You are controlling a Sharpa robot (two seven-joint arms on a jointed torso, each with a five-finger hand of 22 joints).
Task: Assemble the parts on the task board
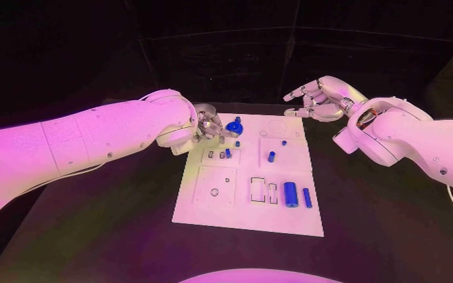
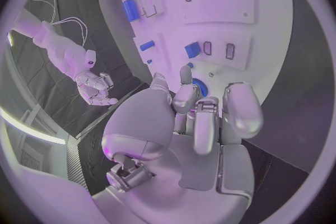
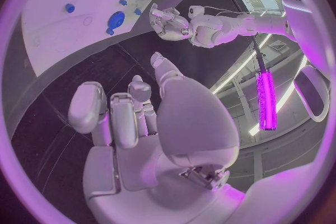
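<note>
On the near end of the board lie two blue cylinders, a thick one and a thin one, beside empty rectangular slots. These loose round pieces could roll out of place if the board were nudged.

Further up, small blue pegs stand mid-board, clear of both arms.

At the far left corner the left robot hand hangs over a round blue part. In its wrist view the fingers curl down close above that part, but I cannot tell whether they grasp it or merely touch it. The risk, as I judge it, sits here: a half-caught round part could slip sideways on lifting, or drop onto the pegs just beside it, and the fingers partly hide the part from the wrist camera.

Farthest off, the right robot hand hovers above the dark worktop past the board's far right corner, fingers partly curled, released and carrying nothing. It looks too far away to steady the board.
</note>
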